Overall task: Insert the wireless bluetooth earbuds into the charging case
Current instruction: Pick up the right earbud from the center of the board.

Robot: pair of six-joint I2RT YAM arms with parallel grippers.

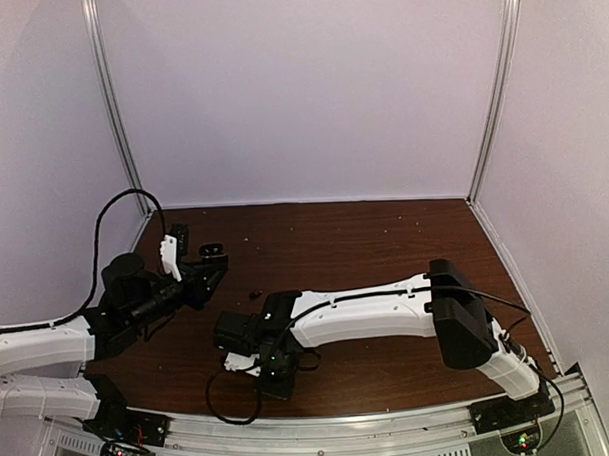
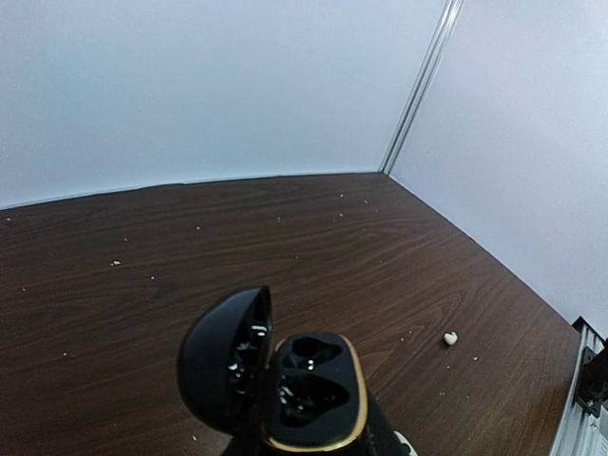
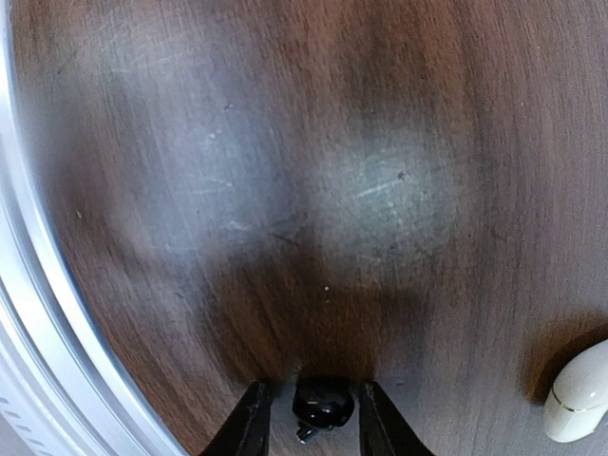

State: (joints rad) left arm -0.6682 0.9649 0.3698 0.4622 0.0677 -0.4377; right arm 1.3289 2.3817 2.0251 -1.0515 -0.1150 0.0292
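My left gripper [image 1: 206, 259] is shut on an open black charging case [image 2: 315, 391] with a gold rim. The case is held above the table with its lid [image 2: 226, 369] swung left, and both wells look empty. My right gripper [image 3: 313, 425] points down at the table near the front edge. A black earbud [image 3: 323, 403] lies between its fingers [image 3: 253, 424], with a thin gap on each side, so the jaws stand open around it. In the top view a second small dark earbud [image 1: 255, 293] lies on the wood between the arms.
A white rounded case [image 3: 579, 396] lies just right of the right gripper. The metal front rail [image 3: 38, 361] runs close on the left. A small white crumb [image 2: 450, 338] sits on the wood. White walls enclose the table.
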